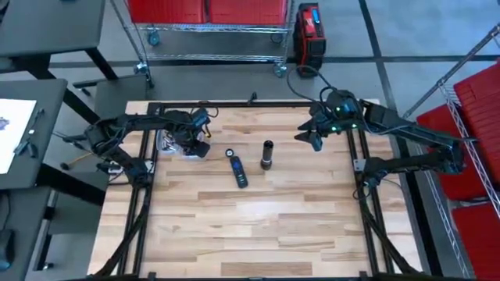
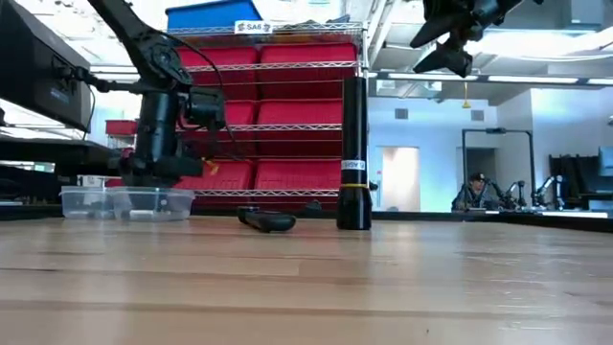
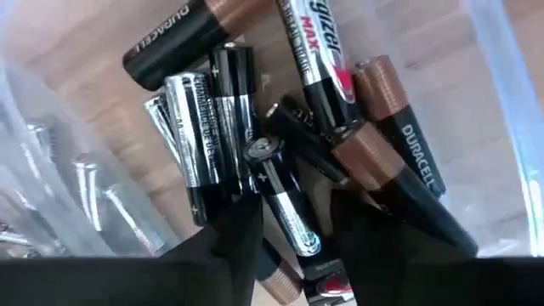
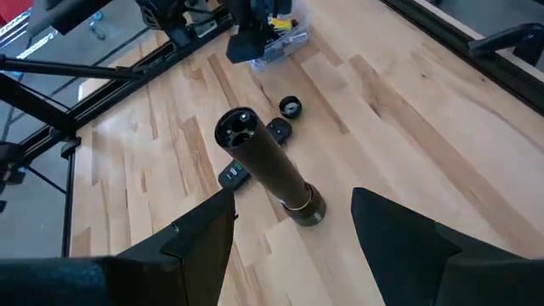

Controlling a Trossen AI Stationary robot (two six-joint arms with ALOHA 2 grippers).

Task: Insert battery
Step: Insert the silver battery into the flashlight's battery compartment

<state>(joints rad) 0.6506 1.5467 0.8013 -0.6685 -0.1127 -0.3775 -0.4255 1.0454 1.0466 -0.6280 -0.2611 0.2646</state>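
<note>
My left gripper (image 3: 293,246), fingers spread over heaped batteries (image 3: 280,136) in the clear tub (image 1: 173,143), risks pinching two; right gripper (image 4: 293,229) waits spread above the flashlight tube (image 4: 268,166).

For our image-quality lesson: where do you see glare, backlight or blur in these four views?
Low view: bright windows behind silhouette the upright flashlight body and the near tabletop is soft. Left wrist view: glare streaks on the silver batteries, and the clear container wall is blurred. High and right wrist views: evenly lit, with no strong glare.
</note>
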